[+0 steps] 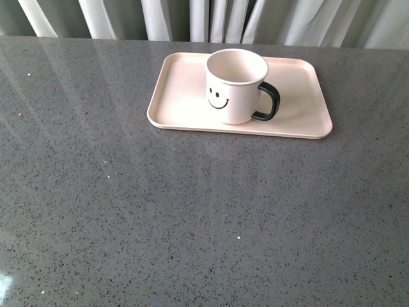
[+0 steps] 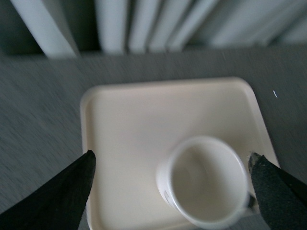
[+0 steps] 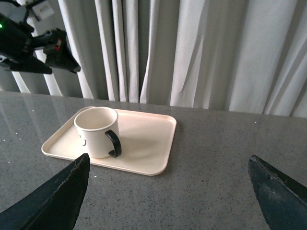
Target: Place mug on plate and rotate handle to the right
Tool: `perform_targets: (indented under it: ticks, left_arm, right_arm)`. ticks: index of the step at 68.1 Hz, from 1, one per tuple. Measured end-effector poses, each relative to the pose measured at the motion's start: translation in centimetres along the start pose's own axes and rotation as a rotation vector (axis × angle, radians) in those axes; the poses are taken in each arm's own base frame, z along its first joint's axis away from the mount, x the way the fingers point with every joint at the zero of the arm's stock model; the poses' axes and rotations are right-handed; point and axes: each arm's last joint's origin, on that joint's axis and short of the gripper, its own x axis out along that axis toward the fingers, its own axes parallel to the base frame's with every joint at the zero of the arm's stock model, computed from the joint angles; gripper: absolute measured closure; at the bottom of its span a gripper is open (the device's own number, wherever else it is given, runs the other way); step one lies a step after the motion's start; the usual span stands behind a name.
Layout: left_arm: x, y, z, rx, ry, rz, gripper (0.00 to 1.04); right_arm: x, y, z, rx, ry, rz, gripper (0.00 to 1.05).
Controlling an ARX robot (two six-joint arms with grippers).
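grey countertop [image 1: 192, 211]; mug [image 1: 233, 86] upright on plate [image 1: 179, 102], handle [image 1: 275, 101] rightward; left hand [image 2: 171, 157] and right hand [image 3: 169, 159] both spread wide.

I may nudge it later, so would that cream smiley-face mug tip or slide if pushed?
The cream cylindrical mug probably resists tipping: it looks squat and flat-based. It may slide, since the pale pink rectangular tray looks smooth. Empty inside, so likely light.
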Motion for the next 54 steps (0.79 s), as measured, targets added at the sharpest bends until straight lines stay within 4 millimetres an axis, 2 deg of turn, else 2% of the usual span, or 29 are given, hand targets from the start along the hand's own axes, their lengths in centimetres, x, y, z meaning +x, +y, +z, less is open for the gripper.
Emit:
perform_targets:
  ticks: [3, 12, 19, 25, 29, 42, 54]
  left_arm:
    - [-2.1, 1.6, -0.3, -0.002, -0.157, 0.089, 0.35]
    - [-7.6, 5.9, -1.5, -0.024, -0.356, 0.143, 0.58]
    - [-10.5, 8.2, -4.2, -0.012, -0.344, 0.159, 0.78]
    - [-12.2, 9.3, -6.6, 0.000, -0.301, 0.154, 0.94]
    - [-13.4, 9.8, -7.6, 0.003, -0.293, 0.147, 1.04]
    - [-17.3, 11.5, -9.7, 0.007, -0.304, 0.149, 1.03]
    - [-19.8, 12.4, -11.2, 0.006, -0.304, 0.153, 1.03]
  right_arm:
    - [0.0, 0.0, 0.0, 0.000, 0.000, -0.001, 0.09]
    - [0.0, 0.0, 0.0, 0.000, 0.000, -0.001, 0.09]
    - [0.0, 0.0, 0.0, 0.000, 0.000, 0.000, 0.09]
    - [0.0, 0.0, 0.0, 0.000, 0.000, 0.000, 0.09]
    - [0.0, 0.0, 0.0, 0.000, 0.000, -0.001, 0.09]
    - [0.0, 0.0, 0.0, 0.000, 0.000, 0.000, 0.09]
    - [0.0, 0.0, 0.0, 0.000, 0.000, -0.001, 0.09]
